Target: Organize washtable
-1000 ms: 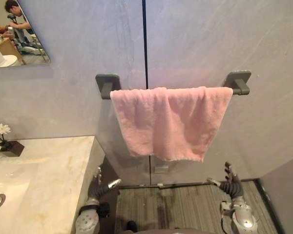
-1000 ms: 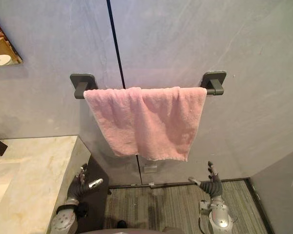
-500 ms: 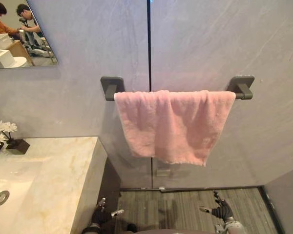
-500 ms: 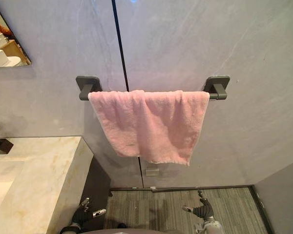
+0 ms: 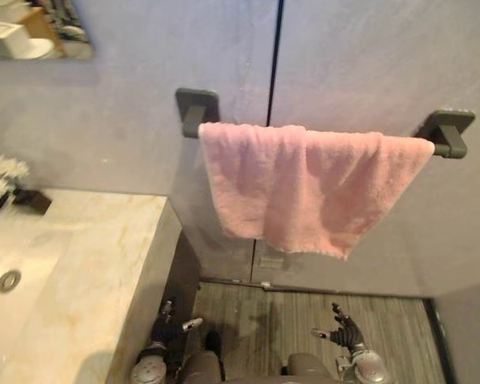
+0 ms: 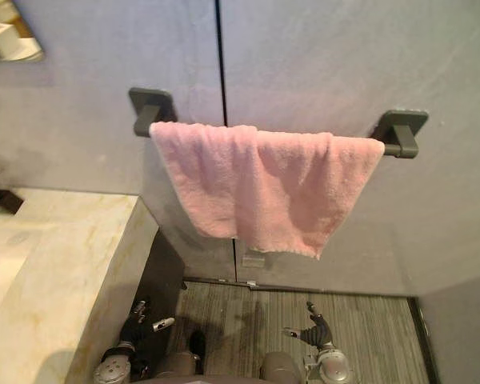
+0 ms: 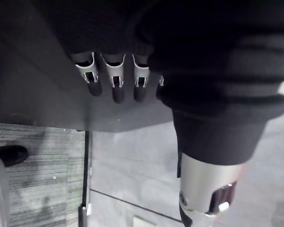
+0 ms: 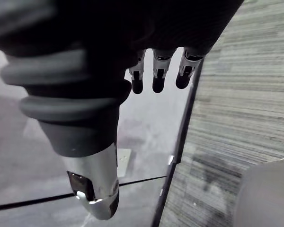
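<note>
The pink towel [image 5: 304, 188] hangs draped over the rail [image 5: 446, 134], its length running sideways, high above both hands. The left hand [image 5: 168, 324] is low beside the table [image 5: 80, 272]. The right hand [image 5: 344, 326] is below the towel and probably nearer. Both are slack-fingered and empty.

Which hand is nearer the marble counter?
The left hand, low beside the counter; the right hand hangs apart over the striped floor.

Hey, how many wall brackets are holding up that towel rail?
2. The left bracket sits near the counter, and the right bracket is at the far end. The pink towel hangs between them and could hide a middle one.
</note>
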